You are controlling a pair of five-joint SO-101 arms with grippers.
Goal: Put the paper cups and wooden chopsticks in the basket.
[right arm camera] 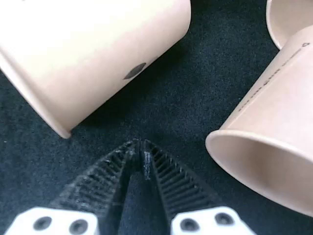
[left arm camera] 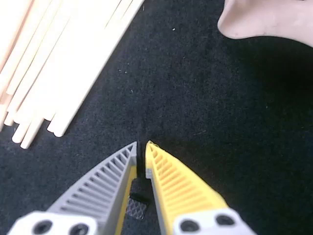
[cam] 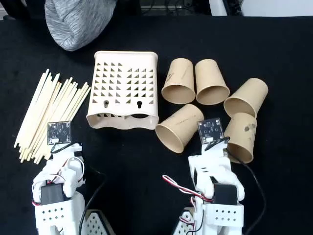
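Left gripper (left arm camera: 142, 144): I read it pinched closed, empty, over the black table (left arm camera: 210, 122).
Right gripper (right arm camera: 139, 142): tips together, holding nothing.
Basket (cam: 124, 90): lying down, perforated wall up.
Wooden chopsticks (cam: 49, 115): loose pile at the basket's 9 o'clock.
Paper cups (cam: 179, 128): five, tipped over, clustered at the basket's 3 o'clock.

The tabletop (cam: 274, 39) under me is black all over. The basket (cam: 124, 88) is cream-white, its wall patterned with rows of small triangular holes. The paper cups (cam: 178, 81) are plain tan, one marked with a dark oval spot (right arm camera: 134, 71). The wooden chopsticks (cam: 46, 112) are pale, near ivory. My left gripper (left arm camera: 142, 145) has one grey finger (left arm camera: 105, 178) and one yellow, both ribbed; my right gripper (right arm camera: 140, 144) is ribbed black. At the tabletop's far edge lies a mottled grey cloth (cam: 78, 22).
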